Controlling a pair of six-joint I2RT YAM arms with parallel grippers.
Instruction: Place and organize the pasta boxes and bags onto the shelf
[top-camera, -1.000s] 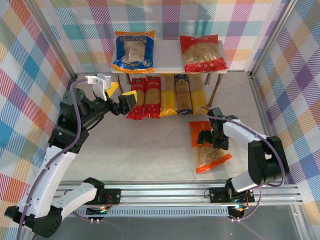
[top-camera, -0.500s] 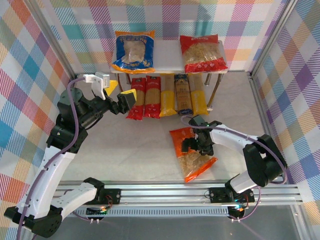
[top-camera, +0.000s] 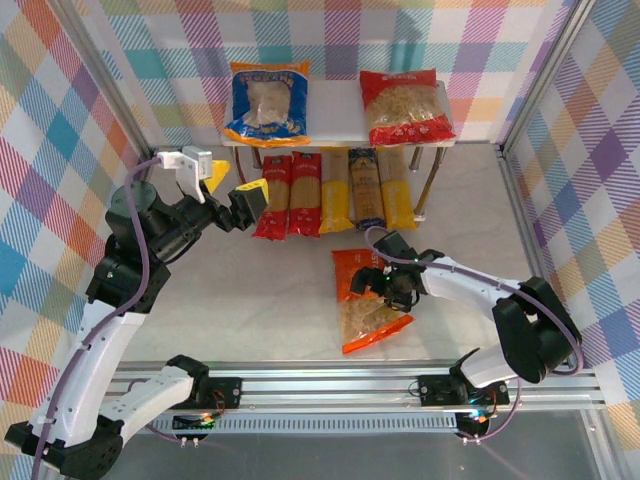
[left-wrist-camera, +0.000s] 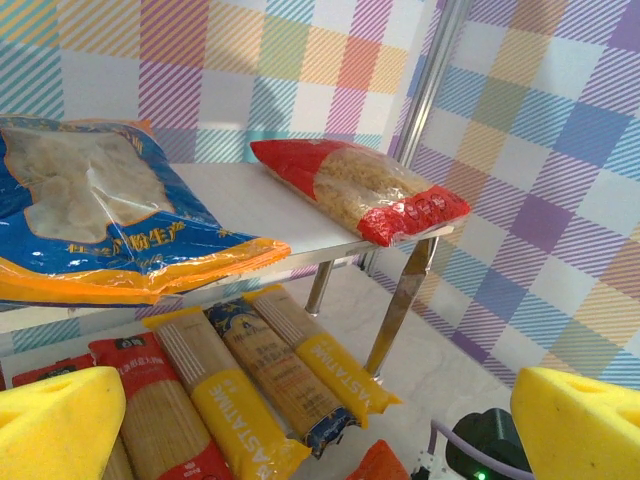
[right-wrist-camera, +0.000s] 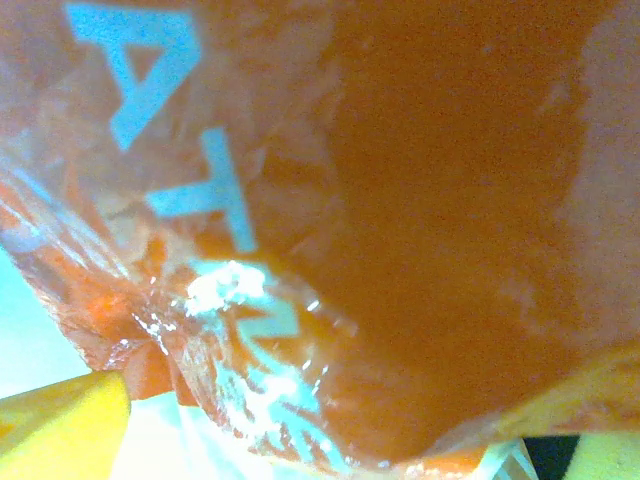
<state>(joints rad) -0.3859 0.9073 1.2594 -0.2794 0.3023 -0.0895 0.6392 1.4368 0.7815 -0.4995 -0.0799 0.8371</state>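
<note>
1. The shelf (top-camera: 335, 112) stands at the far side of the table (top-camera: 270, 290), against the checked back wall.
2. On its top board lie the blue bag (top-camera: 267, 103) on the left and the red bag (top-camera: 405, 105) on the right, well apart.
3. Below, five pasta boxes (top-camera: 335, 190) lie side by side: two red, one yellow, one dark blue, one yellow.
4. The orange bag (top-camera: 368, 322) lies on the table in front of the shelf, tilted.
5. The right gripper (top-camera: 385, 290) sits on the orange bag's upper half. Its yellow pads (right-wrist-camera: 60, 420) are spread wide, with the bag's film close between them.
6. The left gripper (top-camera: 236, 185) hovers beside the leftmost red box, fingers wide apart and holding nothing.
</note>
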